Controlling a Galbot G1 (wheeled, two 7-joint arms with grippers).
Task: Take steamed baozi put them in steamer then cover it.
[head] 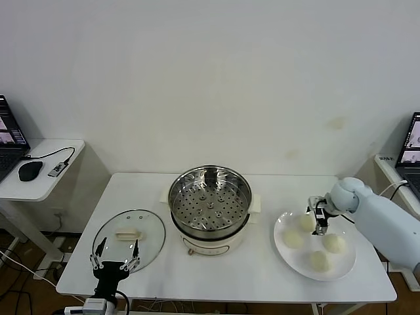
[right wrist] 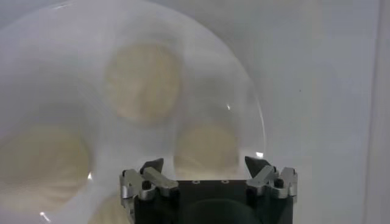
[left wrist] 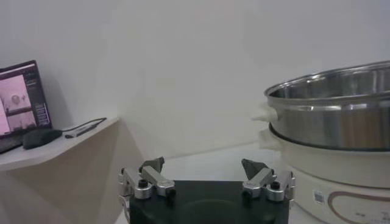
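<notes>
The steamer [head: 210, 203] stands uncovered at the table's middle, its perforated tray bare; its steel wall shows in the left wrist view [left wrist: 335, 115]. The glass cover [head: 128, 239] lies flat on the table to its left. Four baozi lie on a white plate [head: 346, 262] at the right: a far one [head: 306, 222], a left one [head: 293, 239], a right one [head: 335, 243] and a near one [head: 319, 261]. My right gripper [head: 319, 220] hangs open just above the plate beside the far baozi. In the right wrist view it [right wrist: 204, 163] points at one baozi [right wrist: 206, 146]. My left gripper [head: 115, 262] [left wrist: 203, 164] is open and empty over the cover's near edge.
A white side table at the left holds a laptop [head: 8, 141] and a black mouse [head: 30, 170]. Another laptop [head: 411, 147] stands at the far right. The white wall is close behind the table. The table's front edge [head: 262, 292] lies near both arms.
</notes>
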